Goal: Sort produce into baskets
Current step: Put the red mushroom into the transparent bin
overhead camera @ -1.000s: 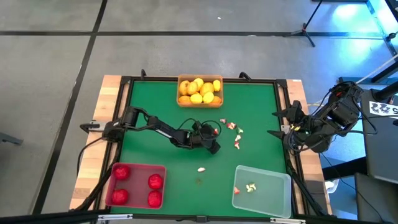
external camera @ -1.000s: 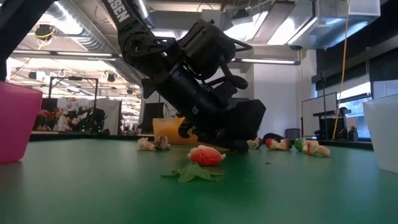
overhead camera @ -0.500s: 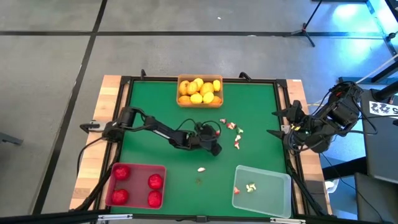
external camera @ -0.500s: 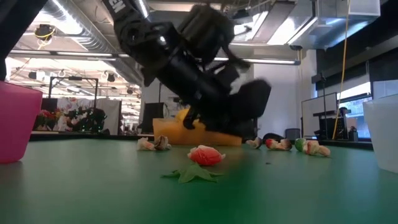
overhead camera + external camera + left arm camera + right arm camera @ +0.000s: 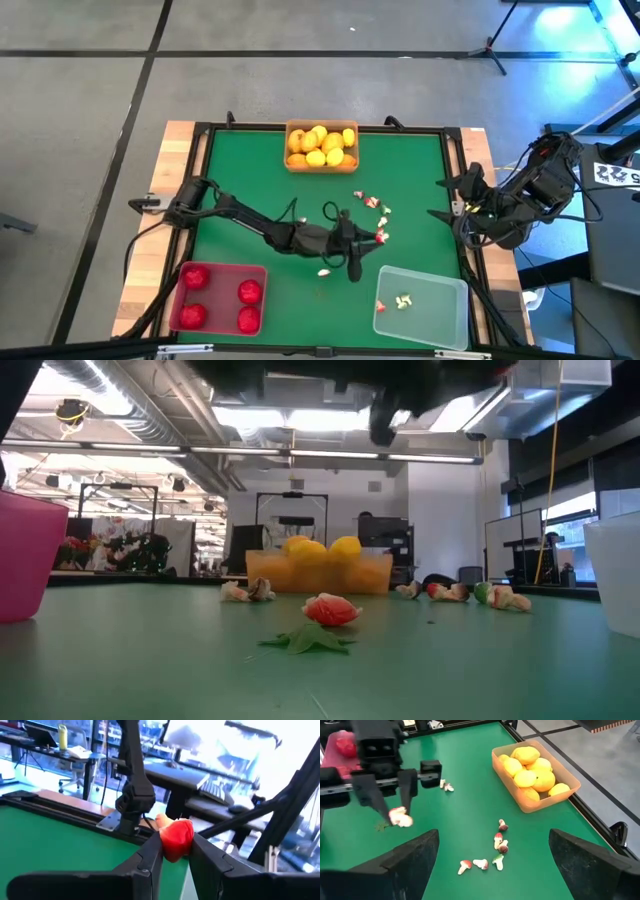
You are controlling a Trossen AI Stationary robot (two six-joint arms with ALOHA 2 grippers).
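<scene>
I've got the left gripper (image 5: pixel 175 851) clamped on a small red-and-whitish piece (image 5: pixel 176 837), lifted mid-table. The clear basket (image 5: pixel 455 300) lies at about 4 o'clock from it, close. The right gripper (image 5: pixel 490 865) waits at the table's 3 o'clock edge, jaws apart.

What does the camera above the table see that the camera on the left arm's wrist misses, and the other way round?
Only the overhead view shows the three baskets: the orange basket of yellow fruits, the red basket with red fruits, the clear basket, plus the loose bits on the green table and the right gripper waiting at the table's right edge.

Only the left wrist view shows, close up, the small red-and-whitish piece pinched between the fingers.

Both show the left gripper and the green table.
</scene>
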